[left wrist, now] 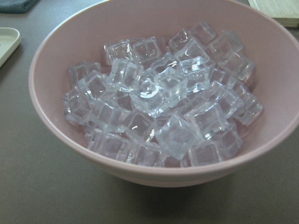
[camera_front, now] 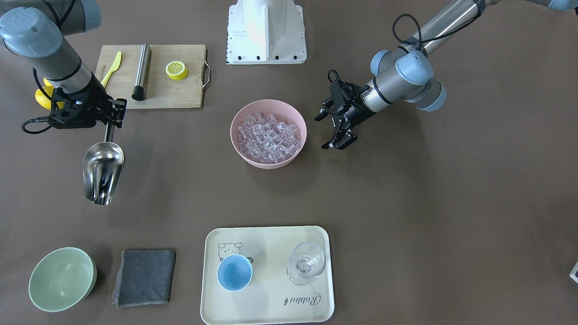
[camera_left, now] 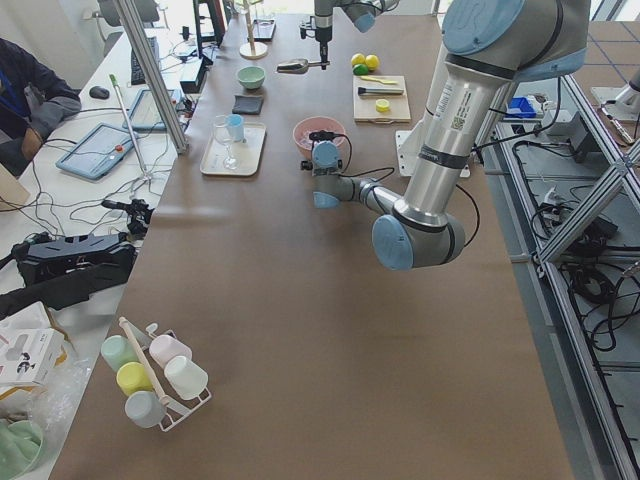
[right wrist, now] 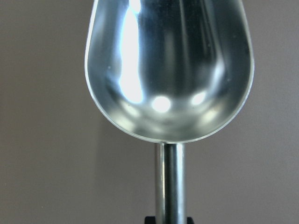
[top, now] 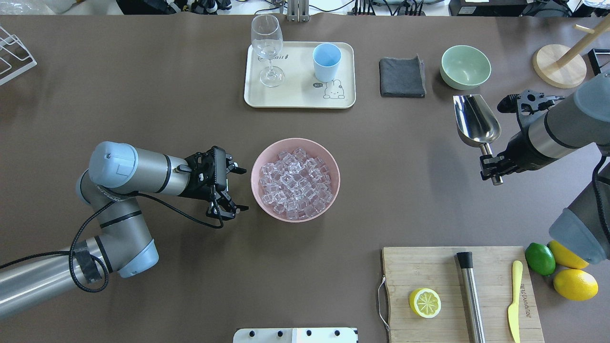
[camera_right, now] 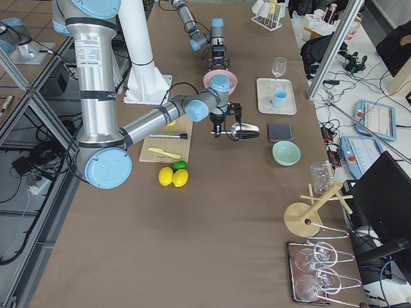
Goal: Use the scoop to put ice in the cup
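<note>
1. The brown table (top: 143,71) carries the whole job: a pink bowl (camera_front: 268,106) at its centre and a cream tray (top: 295,97) on the far side from the robot.
2. The right gripper (top: 491,167) is clenched on the thin rod handle of the scoop (top: 476,119). It holds the steel trough hollow-side up, clear of the table and well apart from the pink bowl.
3. The left gripper (top: 244,188) hangs just beside the bowl's rim with its jaws spread and nothing between them.
4. The wrist view shows the scoop empty, so the step in hand appears to be carrying it across to the bowl for a first load.
5. The dig would likely go best with the scoop's open mouth tipped down at the bowl's near wall and pushed under the pile. The trough should be levelled before it lifts, and the free gripper is placed to steady the bowl should it slide.
6. The cup (top: 326,62), light blue and empty, stands upright on the tray beside a stemmed glass (top: 268,47). Its narrow mouth calls for a slow pour from directly above.
7. The ice (top: 294,183), clear cubes heaped together, all lies in the pink bowl.
</note>
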You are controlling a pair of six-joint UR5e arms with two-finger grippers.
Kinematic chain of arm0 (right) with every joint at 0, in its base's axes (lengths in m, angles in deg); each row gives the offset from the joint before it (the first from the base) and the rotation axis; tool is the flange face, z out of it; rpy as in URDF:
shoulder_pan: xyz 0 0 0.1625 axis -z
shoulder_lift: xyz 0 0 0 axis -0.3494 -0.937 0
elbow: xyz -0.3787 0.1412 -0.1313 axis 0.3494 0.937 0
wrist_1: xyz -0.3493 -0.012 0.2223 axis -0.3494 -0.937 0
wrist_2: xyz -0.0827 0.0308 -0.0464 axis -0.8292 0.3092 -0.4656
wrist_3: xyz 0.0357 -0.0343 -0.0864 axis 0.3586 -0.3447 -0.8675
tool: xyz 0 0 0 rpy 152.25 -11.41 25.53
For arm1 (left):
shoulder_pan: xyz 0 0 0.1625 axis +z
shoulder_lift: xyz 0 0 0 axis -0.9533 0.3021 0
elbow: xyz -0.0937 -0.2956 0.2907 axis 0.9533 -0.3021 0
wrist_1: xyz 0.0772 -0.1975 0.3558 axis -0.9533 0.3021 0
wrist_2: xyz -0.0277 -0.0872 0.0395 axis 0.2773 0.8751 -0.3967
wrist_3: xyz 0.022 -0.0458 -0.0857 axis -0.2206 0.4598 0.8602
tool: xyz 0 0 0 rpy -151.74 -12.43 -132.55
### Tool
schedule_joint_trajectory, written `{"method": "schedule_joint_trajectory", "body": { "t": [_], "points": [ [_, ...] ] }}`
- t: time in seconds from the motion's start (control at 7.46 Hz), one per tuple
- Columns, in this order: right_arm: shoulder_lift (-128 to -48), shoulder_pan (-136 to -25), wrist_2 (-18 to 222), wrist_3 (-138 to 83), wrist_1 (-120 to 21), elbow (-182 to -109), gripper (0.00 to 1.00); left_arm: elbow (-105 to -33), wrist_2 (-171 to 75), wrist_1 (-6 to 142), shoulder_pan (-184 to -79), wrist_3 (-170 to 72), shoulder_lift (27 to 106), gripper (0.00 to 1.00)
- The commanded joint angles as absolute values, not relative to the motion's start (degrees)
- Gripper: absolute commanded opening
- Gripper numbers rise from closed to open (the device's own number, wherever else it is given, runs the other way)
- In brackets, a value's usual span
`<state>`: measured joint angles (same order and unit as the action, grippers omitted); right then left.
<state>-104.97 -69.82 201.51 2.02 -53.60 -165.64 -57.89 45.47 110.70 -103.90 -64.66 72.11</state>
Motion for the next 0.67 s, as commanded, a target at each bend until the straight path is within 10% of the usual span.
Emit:
{"method": "schedule_joint_trajectory", "body": {
  "t": [0.0,0.54],
  "points": [
    [-105.09,-71.60,202.44,-4.25,-53.67,-165.30,0.00,-56.16,43.49,110.67,-103.97,-65.05,74.35,0.97],
    [-103.18,-73.19,202.53,-21.88,-56.11,-164.06,0.00,-55.89,42.85,110.67,-103.71,-63.21,75.50,0.98]
  ]
}}
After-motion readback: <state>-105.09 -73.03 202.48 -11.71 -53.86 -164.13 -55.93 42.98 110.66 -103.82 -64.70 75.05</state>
